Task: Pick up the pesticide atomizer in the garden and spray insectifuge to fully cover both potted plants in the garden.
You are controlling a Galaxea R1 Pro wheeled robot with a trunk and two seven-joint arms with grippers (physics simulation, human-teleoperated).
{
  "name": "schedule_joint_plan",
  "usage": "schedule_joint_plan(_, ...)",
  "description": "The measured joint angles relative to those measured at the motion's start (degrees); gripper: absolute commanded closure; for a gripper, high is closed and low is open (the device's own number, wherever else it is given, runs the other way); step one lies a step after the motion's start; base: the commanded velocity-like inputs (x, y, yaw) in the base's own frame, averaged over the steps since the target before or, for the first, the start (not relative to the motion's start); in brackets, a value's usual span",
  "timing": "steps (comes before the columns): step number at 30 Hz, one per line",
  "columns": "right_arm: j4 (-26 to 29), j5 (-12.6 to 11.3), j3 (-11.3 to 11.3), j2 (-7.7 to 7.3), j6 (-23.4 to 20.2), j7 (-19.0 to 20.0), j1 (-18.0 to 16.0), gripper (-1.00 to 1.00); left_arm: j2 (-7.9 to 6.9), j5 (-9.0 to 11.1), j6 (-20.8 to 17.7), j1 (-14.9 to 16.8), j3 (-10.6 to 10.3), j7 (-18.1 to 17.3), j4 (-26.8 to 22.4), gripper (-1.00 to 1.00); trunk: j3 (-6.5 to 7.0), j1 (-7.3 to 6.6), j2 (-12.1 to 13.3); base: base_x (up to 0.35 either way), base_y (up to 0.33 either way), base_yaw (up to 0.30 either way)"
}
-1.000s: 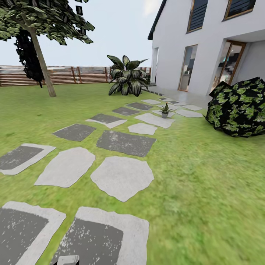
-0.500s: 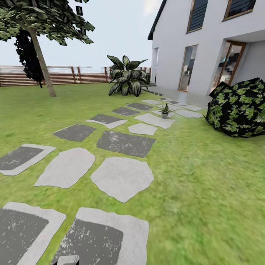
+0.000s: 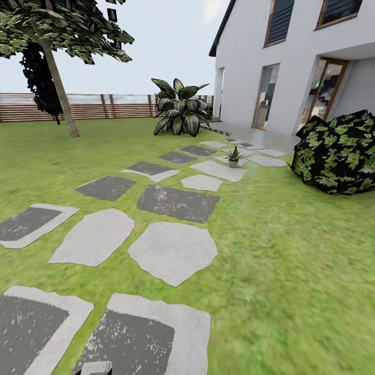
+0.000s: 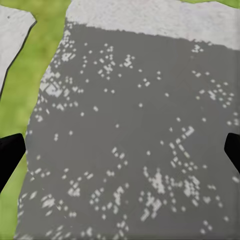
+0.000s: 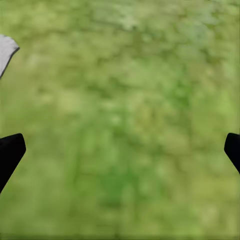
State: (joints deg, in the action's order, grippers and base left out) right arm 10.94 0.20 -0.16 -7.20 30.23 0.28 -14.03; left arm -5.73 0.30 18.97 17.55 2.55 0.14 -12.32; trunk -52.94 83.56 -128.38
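One small potted plant (image 3: pixel 233 156) far ahead on the pale stepping stones (image 3: pixel 172 252), near the white house (image 3: pixel 297 62). Green lawn (image 3: pixel 291 250) all around, dark leafy bush (image 3: pixel 338 152) off to the right, brown fence (image 3: pixel 94 106) and a tree (image 3: pixel 52 47) at the back. Left jaws (image 4: pixel 120 150) wide open over a dark grey stone. Right jaws (image 5: pixel 120 150) wide open over grass.

My left gripper (image 4: pixel 120 152) with black blunt fingertips (image 4: pixel 9 157) at frame edges, right gripper (image 5: pixel 120 150) likewise black (image 5: pixel 10 152), small grey body part (image 3: pixel 96 367) at bottom edge
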Motion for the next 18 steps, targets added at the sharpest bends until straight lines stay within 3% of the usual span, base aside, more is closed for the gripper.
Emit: schedule_joint_plan(18, 0.0, 0.04, 0.08, 0.02, 0.0, 0.03, 0.0, -1.0, 0.0, -0.37, 0.0, 0.0, -0.08, -0.04, 0.05, -1.0, 0.0, -0.04, 0.0, 0.314, 0.0, 0.0)
